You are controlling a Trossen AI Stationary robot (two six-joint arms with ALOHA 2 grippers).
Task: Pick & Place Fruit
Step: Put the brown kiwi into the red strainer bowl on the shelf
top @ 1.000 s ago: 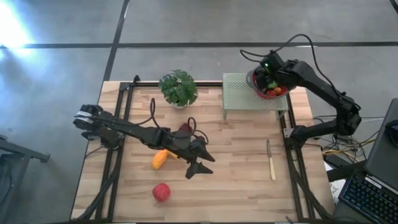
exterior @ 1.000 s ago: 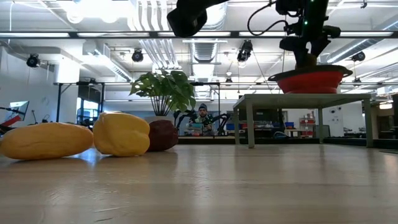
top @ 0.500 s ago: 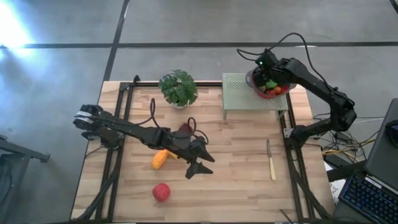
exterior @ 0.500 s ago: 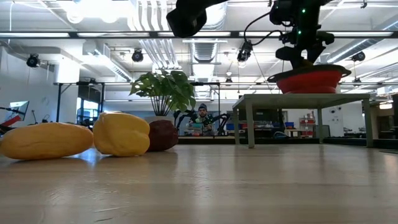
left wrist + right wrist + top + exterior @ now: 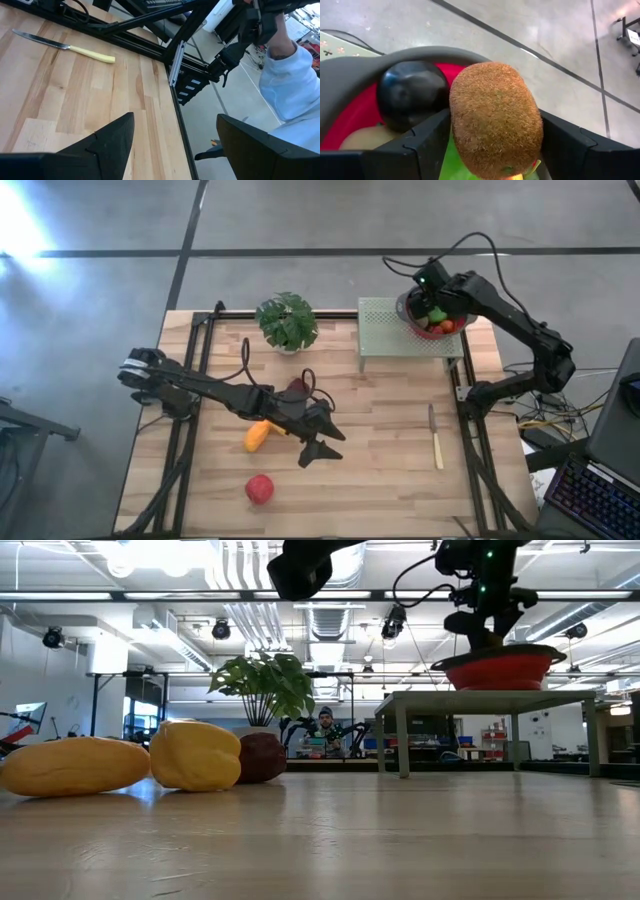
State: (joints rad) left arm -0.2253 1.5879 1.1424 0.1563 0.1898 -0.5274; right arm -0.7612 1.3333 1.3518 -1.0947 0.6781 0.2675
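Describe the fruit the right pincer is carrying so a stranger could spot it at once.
Find the green perforated stand at the table's far right corner, with the red bowl on it. Directly above that bowl, the right pincer grips a kiwi. It is brown, fuzzy and oval, while the bowl's other fruits look smooth.

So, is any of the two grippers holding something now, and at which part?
The right gripper, above the red bowl, holds a brown fuzzy fruit by its two sides between its fingers. The left gripper is open and holds nothing.

Bowl (image 5: 498, 668) contents hidden in low view
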